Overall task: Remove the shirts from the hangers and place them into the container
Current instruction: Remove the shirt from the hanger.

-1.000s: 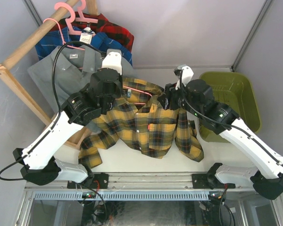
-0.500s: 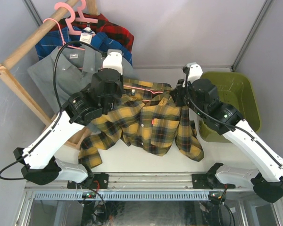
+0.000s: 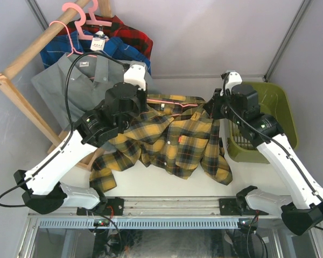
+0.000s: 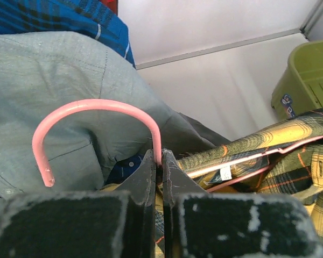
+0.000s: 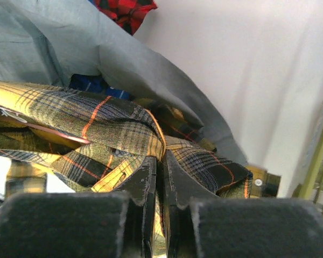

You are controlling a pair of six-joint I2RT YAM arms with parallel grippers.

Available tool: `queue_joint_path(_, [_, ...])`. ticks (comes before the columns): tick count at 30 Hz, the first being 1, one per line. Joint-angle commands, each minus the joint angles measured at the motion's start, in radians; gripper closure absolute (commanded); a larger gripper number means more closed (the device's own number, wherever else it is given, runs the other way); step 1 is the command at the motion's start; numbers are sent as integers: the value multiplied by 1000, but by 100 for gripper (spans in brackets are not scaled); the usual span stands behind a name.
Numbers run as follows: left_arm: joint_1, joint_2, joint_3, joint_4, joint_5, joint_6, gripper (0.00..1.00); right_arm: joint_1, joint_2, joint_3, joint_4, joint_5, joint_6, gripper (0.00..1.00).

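The yellow-black plaid shirt hangs spread between both arms over the table, still on its pink hanger. My left gripper is shut on the stem of that hanger's curved hook. My right gripper is shut on a fold of the plaid shirt at its right shoulder, close to the left rim of the olive-green container. The grey shirt, blue plaid shirt and red-black shirt hang behind on pink hangers.
The wooden rail runs diagonally at the far left, its frame standing by the left arm. The grey shirt hangs right behind the held hook. White walls close the back and sides. The container's corner shows in the left wrist view.
My right gripper has shut on the plaid shirt's shoulder and pulled it right, toward the container. The left gripper, with the hanger, has shifted slightly right.
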Motion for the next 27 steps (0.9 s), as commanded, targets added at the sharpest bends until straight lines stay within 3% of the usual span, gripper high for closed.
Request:
queue_joint_path(1, [22, -98, -8, 80, -46, 54, 100, -120, -3, -48, -5, -181, 35, 100])
queue_joint_path(6, [32, -140, -60, 128, 16, 32, 100, -277, -15, -143, 111, -529, 124, 100])
queue_joint_path(9, [34, -151, -67, 145, 95, 34, 100, -306, 9, -154, 120, -599, 124, 100])
queue_joint_path(15, [35, -165, -67, 129, 126, 41, 100, -268, -9, -111, 11, -246, 48, 100])
queue_joint_path(20, [35, -162, -51, 130, 207, 41, 100, -10, 25, -39, -56, 181, -117, 100])
queue_joint_path(21, [35, -162, -47, 132, 220, 33, 100, 2, 35, -35, -66, 191, -116, 100])
queue_joint_path(27, [35, -201, -63, 159, 273, 23, 100, -222, 44, -133, 53, -418, 7, 100])
